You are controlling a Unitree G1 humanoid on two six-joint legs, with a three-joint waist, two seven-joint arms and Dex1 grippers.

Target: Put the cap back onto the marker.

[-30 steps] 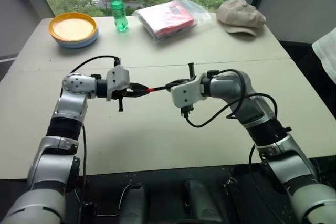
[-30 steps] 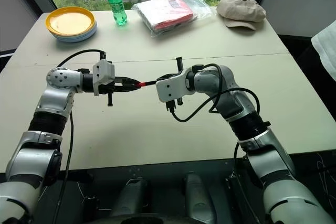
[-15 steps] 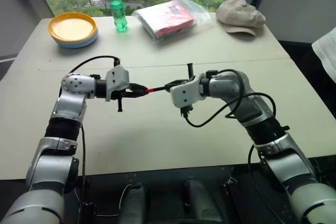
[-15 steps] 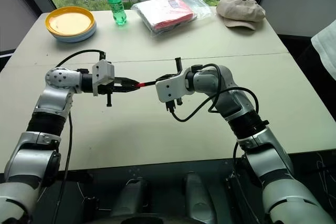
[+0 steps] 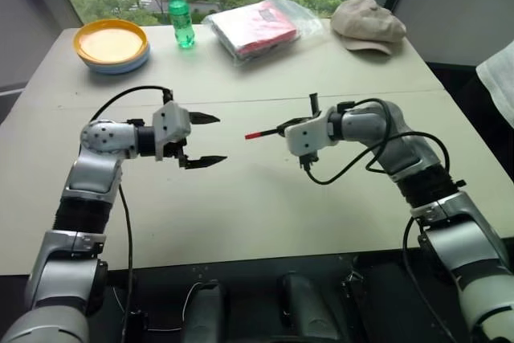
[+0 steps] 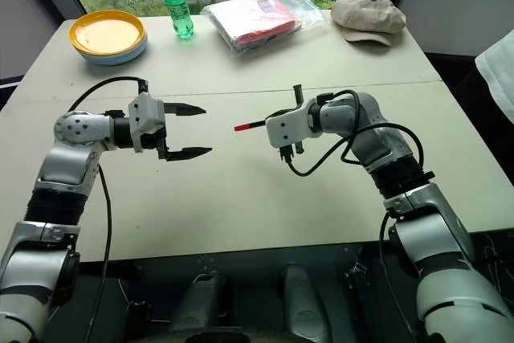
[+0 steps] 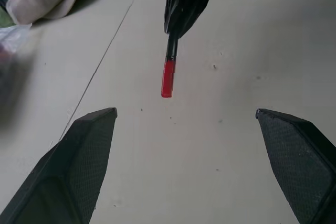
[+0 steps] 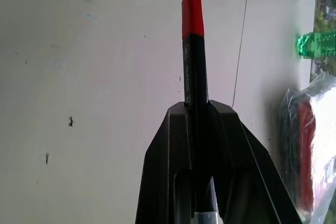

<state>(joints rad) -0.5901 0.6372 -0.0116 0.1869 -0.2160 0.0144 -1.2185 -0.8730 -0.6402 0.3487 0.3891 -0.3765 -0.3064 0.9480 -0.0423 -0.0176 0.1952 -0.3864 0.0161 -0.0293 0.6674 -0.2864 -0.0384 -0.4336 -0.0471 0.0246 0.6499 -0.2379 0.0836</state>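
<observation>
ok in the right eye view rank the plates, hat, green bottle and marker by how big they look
1. stack of plates and hat: look about alike, so unranked
2. green bottle
3. marker, thinnest, though nearer the camera

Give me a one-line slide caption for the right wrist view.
Right gripper shut on the black marker, red cap seated on its end, above the beige table.

table [image 5: 241, 198] | far edge, left to right: plates [image 5: 112, 44], bottle [image 5: 181, 17], bagged packet [image 5: 259, 26], hat [image 5: 369, 23] | above middle: left gripper [image 5: 207, 140] left of marker [image 5: 269, 131], apart
</observation>
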